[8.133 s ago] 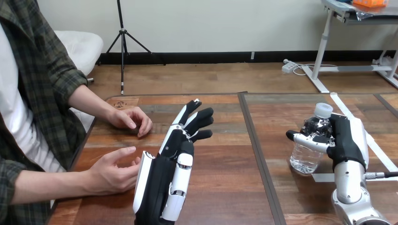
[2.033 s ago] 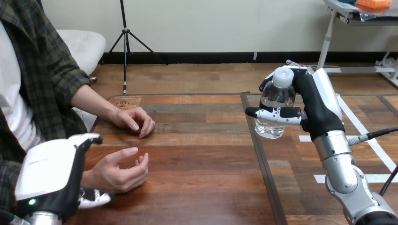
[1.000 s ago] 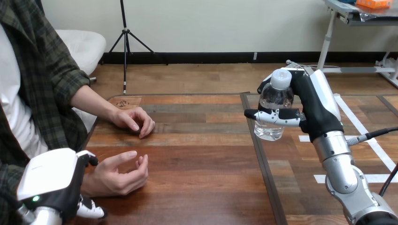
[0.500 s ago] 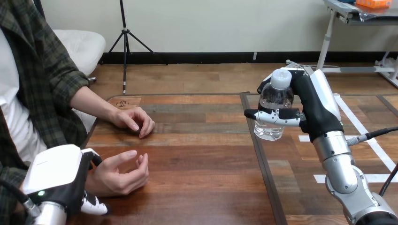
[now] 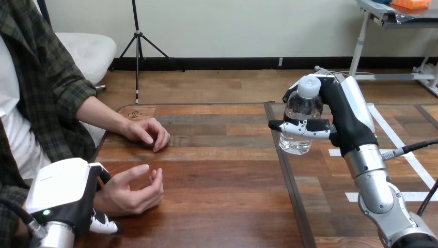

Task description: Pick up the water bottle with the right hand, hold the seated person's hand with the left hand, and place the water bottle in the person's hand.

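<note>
Progress stood, as I judge it, at about one step of three. You had the water bottle [image 5: 301, 121] gripped in the right hand [image 5: 343, 124], with the fingers wrapped round its middle. The bottle was upright, cap on top, and lifted clear of the table [image 5: 222, 212]. It hung well to the right of the person's cupped hand [image 5: 131, 188] and somewhat farther across the table than that hand, so the two were well apart.

Your left hand [image 5: 62, 194] was just to the left of the cupped hand, at the wrist [image 5: 103, 200]. Its fingers curved over the top of the wrist and the thumb showed below it, but I read it as not yet closed round the wrist. The cupped hand lay palm up on the table with the fingers half bent and nothing in it. The person's other hand [image 5: 147, 132] rested palm down just beyond the cupped hand, apart from it.

So the pick-up looked done but the holding was not yet done. The delivery was left too: you had yet to bring the bottle leftward over the cupped hand, lower it into the palm and loosen the right fingers.
</note>
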Robot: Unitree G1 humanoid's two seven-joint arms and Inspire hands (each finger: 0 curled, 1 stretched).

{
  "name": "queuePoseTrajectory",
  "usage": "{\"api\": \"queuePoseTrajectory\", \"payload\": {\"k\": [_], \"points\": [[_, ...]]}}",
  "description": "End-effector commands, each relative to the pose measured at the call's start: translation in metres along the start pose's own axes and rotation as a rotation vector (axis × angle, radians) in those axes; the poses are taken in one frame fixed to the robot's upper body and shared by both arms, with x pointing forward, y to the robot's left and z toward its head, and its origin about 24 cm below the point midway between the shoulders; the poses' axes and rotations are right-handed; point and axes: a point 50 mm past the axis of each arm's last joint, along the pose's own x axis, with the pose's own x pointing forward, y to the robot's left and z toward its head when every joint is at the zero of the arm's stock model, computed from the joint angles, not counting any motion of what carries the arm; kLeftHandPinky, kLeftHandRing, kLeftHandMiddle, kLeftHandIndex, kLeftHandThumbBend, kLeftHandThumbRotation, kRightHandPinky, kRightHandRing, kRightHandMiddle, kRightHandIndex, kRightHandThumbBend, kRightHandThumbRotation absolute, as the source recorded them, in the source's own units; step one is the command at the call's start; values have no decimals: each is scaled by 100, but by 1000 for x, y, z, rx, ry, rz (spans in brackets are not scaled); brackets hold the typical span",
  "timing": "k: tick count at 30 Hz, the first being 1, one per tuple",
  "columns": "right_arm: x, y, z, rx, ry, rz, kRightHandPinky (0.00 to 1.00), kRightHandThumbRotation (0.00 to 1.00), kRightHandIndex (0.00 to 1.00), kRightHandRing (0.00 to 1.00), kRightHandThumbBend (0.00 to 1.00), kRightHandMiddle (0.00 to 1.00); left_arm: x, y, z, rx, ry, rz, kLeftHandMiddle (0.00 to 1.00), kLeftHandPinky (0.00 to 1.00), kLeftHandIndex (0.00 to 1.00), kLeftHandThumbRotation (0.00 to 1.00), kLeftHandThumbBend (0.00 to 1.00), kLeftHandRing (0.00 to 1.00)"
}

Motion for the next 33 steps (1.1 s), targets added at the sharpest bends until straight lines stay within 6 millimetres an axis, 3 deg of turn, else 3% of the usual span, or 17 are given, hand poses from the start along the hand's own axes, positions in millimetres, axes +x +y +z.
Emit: {"api": "queuePoseTrajectory", "payload": {"k": [1,28,33], "points": [[19,-13,22,14,-117,-63,37,0,41,41,75,44,8,-2,6,12,-12,15,62,54,62,0,93,58],[18,-14,22,18,-125,-63,37,0,41,41,75,45,15,-20,2,128,72,-67,60,54,64,0,93,56],[18,-14,22,18,-126,-64,38,0,41,41,75,45,16,-23,1,160,105,-110,63,57,66,0,92,60]]}}
